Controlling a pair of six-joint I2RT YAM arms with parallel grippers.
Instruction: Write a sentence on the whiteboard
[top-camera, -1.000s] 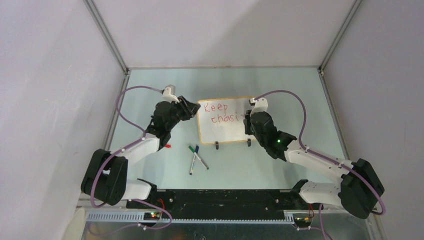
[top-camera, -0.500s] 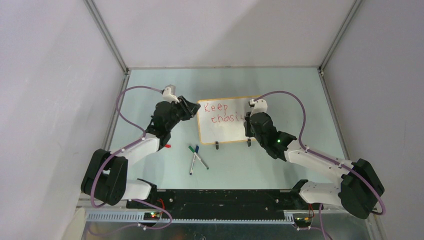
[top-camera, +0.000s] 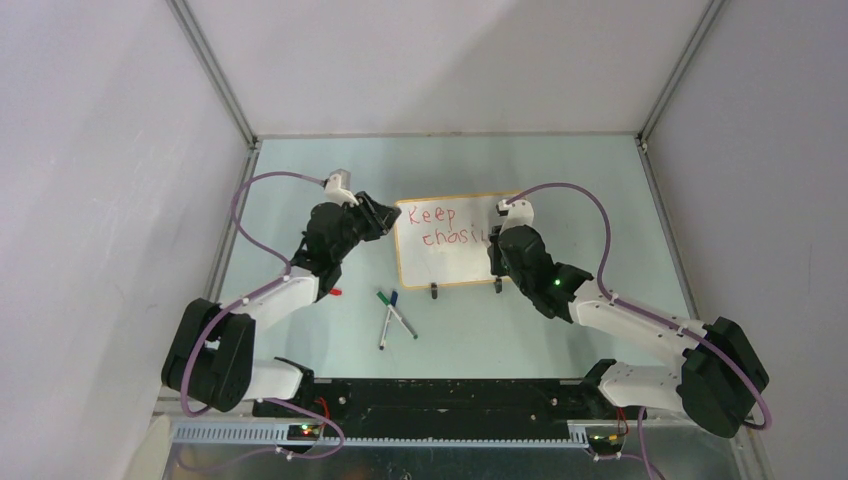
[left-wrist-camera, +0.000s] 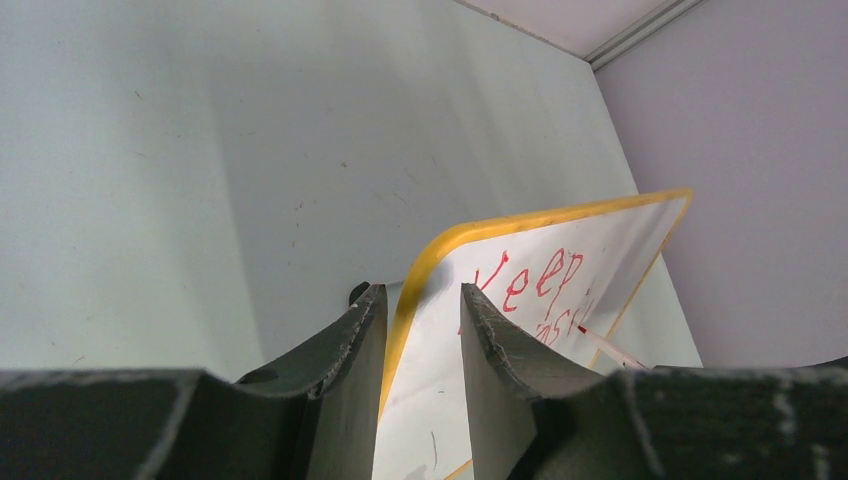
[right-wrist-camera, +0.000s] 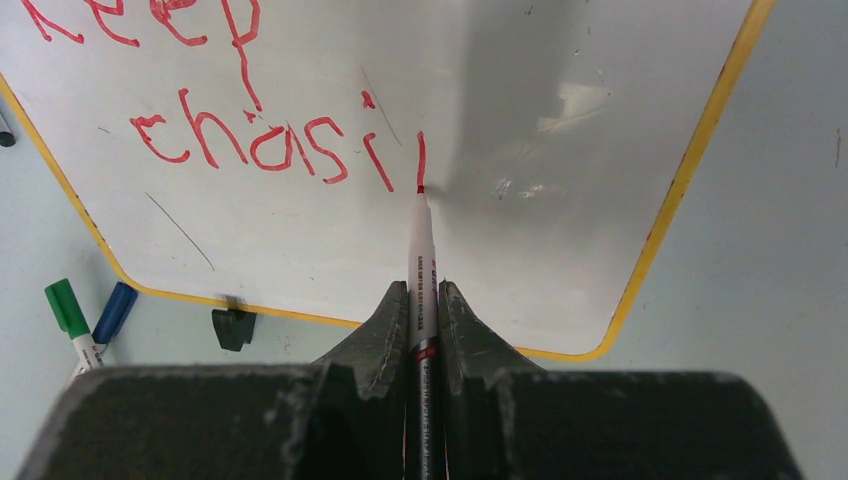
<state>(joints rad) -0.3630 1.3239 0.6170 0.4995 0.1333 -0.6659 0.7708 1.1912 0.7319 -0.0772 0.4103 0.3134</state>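
Observation:
The whiteboard (top-camera: 450, 258) stands tilted on the table, with a tan-orange frame. The sentence (top-camera: 440, 226) in red reads "Keep" and, below it, "chasi" plus one fresh upright stroke (right-wrist-camera: 421, 150). My right gripper (top-camera: 497, 242) is shut on a red marker (right-wrist-camera: 422, 255). The marker's tip touches the board at the foot of that stroke. My left gripper (top-camera: 385, 218) is part open at the whiteboard's left edge (left-wrist-camera: 418, 290), one finger on each side of the frame. The marker tip also shows in the left wrist view (left-wrist-camera: 600, 342).
A green marker (right-wrist-camera: 68, 310) and a blue marker (right-wrist-camera: 112, 312) lie crossed on the table in front of the board (top-camera: 392, 315). A small red cap (top-camera: 335, 292) lies by the left arm. Two black clip feet (top-camera: 434, 291) (top-camera: 498, 286) hold the board. Walls enclose the table.
My right gripper has shifted slightly down the board and the marker has added a stroke after "chasi". The left gripper and board have not moved.

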